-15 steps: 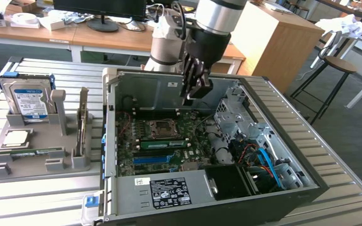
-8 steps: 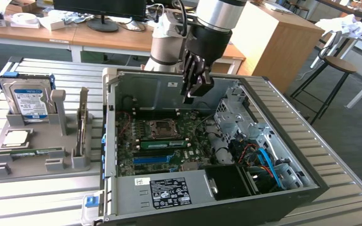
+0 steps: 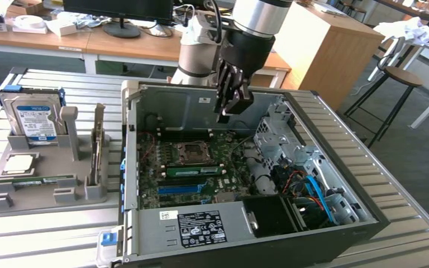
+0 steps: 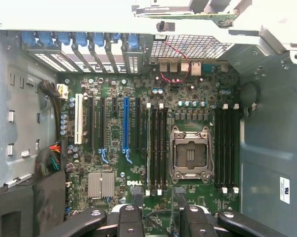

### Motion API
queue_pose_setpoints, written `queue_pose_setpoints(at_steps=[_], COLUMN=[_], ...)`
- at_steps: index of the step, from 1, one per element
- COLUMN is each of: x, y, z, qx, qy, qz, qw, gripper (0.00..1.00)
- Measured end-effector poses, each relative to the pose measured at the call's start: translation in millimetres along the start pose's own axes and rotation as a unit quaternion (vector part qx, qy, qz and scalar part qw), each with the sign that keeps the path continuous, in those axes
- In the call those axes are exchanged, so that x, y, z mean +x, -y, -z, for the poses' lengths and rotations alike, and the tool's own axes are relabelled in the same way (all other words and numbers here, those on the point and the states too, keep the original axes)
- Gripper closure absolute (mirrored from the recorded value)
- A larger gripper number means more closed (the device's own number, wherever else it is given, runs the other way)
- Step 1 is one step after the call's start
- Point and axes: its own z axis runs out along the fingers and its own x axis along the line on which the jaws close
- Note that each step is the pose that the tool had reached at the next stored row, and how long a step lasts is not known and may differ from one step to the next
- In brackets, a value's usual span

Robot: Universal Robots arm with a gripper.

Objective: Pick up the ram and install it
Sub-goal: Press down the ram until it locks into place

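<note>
The ram (image 3: 98, 139) is a long thin stick standing on its edge in a grey holder (image 3: 43, 201), on the exterior view's left of the open computer case (image 3: 363, 218). A tall card's green board (image 4: 197, 18) shows beyond the case wall in the wrist view. My gripper (image 3: 228, 111) hangs over the case's back part, above the motherboard (image 3: 192, 178) and well apart from the ram. In the wrist view the gripper (image 4: 160, 219) is open, and between its fingers (image 4: 188, 217) I see just the board. The black memory slots (image 4: 157, 150) lie beside the processor socket (image 4: 190, 155).
The holder also carries a hard drive (image 3: 34, 120) standing upright, a square silver processor (image 3: 19, 163) and a tall upright card. A drive cage (image 3: 274, 142) and cables (image 3: 315, 190) fill the case's right side. A stool (image 3: 397, 78) stands beyond the table.
</note>
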Motion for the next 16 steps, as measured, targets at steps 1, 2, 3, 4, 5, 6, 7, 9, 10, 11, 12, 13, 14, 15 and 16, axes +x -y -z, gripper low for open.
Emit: queue_pose_setpoints(at_steps=[1, 2, 3, 4, 5, 6, 7, 9, 10, 11, 12, 13, 14, 15, 16], x=[0.0, 0.0, 0.0, 0.0, 0.0, 0.0, 0.0, 0.0, 0.0, 0.0, 0.0, 0.0, 0.0, -0.1, -0.1], y=[0.0, 0.0, 0.0, 0.0, 0.0, 0.0, 0.0, 0.0, 0.0, 0.0, 0.0, 0.7, 3.3, 9.1, 10.6], z=[0.0, 0.0, 0.0, 0.0, 0.0, 0.0, 0.0, 0.0, 0.0, 0.0, 0.0, 0.1, 0.2, 0.4, 0.4], qx=[0.0000, 0.0000, 0.0000, 0.0000, 0.0000, 0.0000, 0.0000, 0.0000, 0.0000, 0.0000, 0.0000, 0.0000, 0.0000, 0.0000, 0.0000], qy=[0.0000, 0.0000, 0.0000, 0.0000, 0.0000, 0.0000, 0.0000, 0.0000, 0.0000, 0.0000, 0.0000, 0.0000, -0.0001, 0.0000, 0.0000], qz=[0.000, 0.000, 0.000, 0.000, 0.000, 0.000, 0.000, 0.000, 0.000, 0.000, 0.000, 0.000, 0.000, 0.000, 0.000], qw=[1.0000, 1.0000, 1.0000, 1.0000, 1.0000, 1.0000, 1.0000, 1.0000, 1.0000, 1.0000, 1.0000, 1.0000, 1.0000, 1.0000, 1.0000], gripper=[0.64, 0.64, 0.64, 0.71, 0.77, 0.83, 0.83, 0.89, 0.90, 0.90, 0.90, 0.90, 0.90, 0.90, 0.90])
